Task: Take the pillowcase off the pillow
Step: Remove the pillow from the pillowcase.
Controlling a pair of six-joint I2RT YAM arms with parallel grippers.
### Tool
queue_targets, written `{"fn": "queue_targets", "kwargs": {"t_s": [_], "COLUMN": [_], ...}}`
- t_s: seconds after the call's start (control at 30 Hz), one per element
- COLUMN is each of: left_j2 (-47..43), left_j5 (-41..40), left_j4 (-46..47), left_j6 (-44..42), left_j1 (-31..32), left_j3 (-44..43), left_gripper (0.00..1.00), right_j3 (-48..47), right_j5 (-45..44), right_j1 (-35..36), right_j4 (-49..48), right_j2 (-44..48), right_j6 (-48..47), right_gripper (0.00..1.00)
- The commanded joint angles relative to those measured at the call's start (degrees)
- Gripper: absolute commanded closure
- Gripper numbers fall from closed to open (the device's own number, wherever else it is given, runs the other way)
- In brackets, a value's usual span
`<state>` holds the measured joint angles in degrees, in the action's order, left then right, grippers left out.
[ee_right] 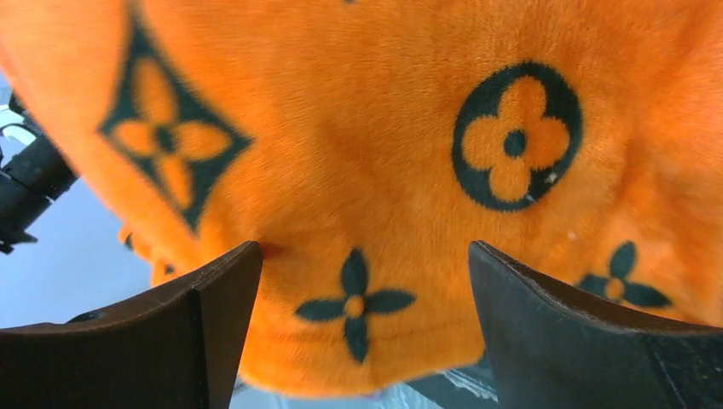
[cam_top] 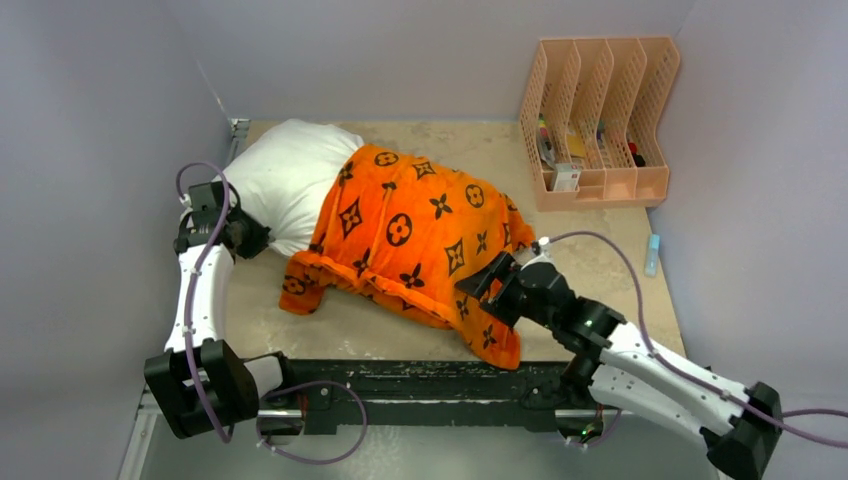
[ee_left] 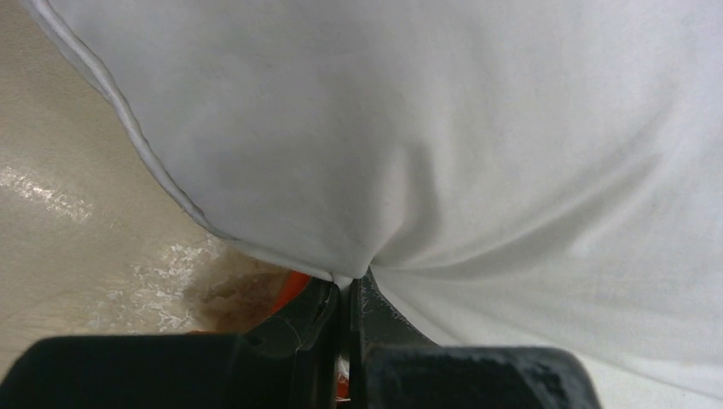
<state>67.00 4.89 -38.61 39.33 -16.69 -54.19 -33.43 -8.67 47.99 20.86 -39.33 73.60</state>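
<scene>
Right gripper [ee_right: 362, 251] gapes wide before bright orange plush black-motif pillowcase [cam_top: 420, 230], left gripper [ee_left: 349, 285] pinches bare edge of plain white stuffed pillow [cam_top: 285, 175] on worktop [cam_top: 600, 250]; one end exposed, rest seemingly sheathed.

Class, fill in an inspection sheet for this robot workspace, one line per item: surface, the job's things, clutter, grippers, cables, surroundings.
Surface: beige table, blotchy and worn.
Job's things: orange pillowcase covers most of the white pillow, whose far-left end sticks out bare.
Clutter: peach file rack with small items in the far right corner; a pale blue object by the right wall.
Grippers: left gripper shut on the pillow's edge; right gripper open against the pillowcase, not gripping.
Cables: purple cables run along both arms.
Surroundings: plain pale walls on three sides.
</scene>
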Motion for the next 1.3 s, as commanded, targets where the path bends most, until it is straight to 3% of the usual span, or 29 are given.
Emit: {"fn": "queue_targets", "kwargs": {"t_s": [0.0,0.1,0.13,0.2,0.23,0.27,0.4,0.5,0.6,0.83,0.93,1.0,1.1,1.13,1.2,1.23,1.27], "left_j2": [-1.2,-0.8,-0.9,-1.2,-1.5,-1.9,-2.9,-2.7,-2.4,-2.5,-2.4,-2.6,-2.5,-2.4,-2.5,-2.6,-2.7], "left_j5": [0.2,1.1,1.1,-0.8,-2.3,-3.8,-8.0,-9.4,-9.6,-11.5,-11.5,-10.5,-8.7,-8.2,-7.4,-7.1,-6.6], "left_j4": [1.5,1.9,1.9,1.5,1.2,1.0,0.1,0.0,0.3,-0.8,-1.0,-1.1,-1.2,-1.4,-1.5,-1.3,-1.2], "left_j6": [-1.4,-1.0,-0.9,-0.9,-1.0,-1.2,-2.4,-2.7,-2.6,-3.5,-3.6,-3.8,-3.9,-3.9,-3.8,-3.7,-3.7], "left_j1": [-0.9,-0.9,-0.9,-0.9,-0.9,-0.9,-0.9,-1.0,-0.9,-0.9,-1.0,-0.9,-1.0,-1.0,-0.9,-1.0,-1.0], "left_j3": [-0.9,-0.6,-0.6,-1.0,-1.2,-1.4,-2.1,-1.9,-1.7,-1.8,-2.0,-2.3,-2.8,-2.8,-2.8,-2.7,-2.6], "left_gripper": [1.0,1.0,1.0,1.0,1.0,1.0,1.0,1.0,1.0,1.0,1.0,1.0,1.0,1.0,1.0,1.0,1.0], "right_j3": [9.5,10.8,9.5,8.2,8.3,8.5,-1.3,-13.5,-21.4,-26.0,-26.9,-26.4,-25.1,-23.8,-19.4,-16.3,-12.4], "right_j5": [7.2,15.1,17.4,18.0,16.2,13.1,-10.6,-27.3,-37.0,-43.5,-42.6,-37.5,-20.3,-15.1,-3.8,-1.2,3.3], "right_j1": [0.0,0.0,-0.1,-0.2,-0.2,-0.3,-0.6,-2.4,-4.6,-5.6,-5.5,-5.5,-5.5,-5.5,-5.5,-5.5,-5.5], "right_j4": [-31.1,-47.3,-47.7,-47.0,-45.3,-42.2,-6.7,17.6,31.3,45.4,45.9,40.3,29.2,24.7,13.7,8.1,3.1], "right_j2": [-5.9,-17.4,-20.9,-24.0,-23.1,-20.7,-6.4,-2.6,-1.5,2.7,2.9,1.1,-3.3,-3.8,-3.1,-2.0,-0.7], "right_j6": [10.2,6.6,6.5,5.2,5.0,4.9,-4.1,-9.6,-13.6,-7.4,-8.9,-14.7,-20.0,-19.5,-18.1,-15.8,-13.1], "right_gripper": [0.12,0.37,0.49,0.88,1.0,1.0,1.0,1.0,1.0,1.0,1.0,1.0,1.0,0.87,0.33,0.21,0.17]}}
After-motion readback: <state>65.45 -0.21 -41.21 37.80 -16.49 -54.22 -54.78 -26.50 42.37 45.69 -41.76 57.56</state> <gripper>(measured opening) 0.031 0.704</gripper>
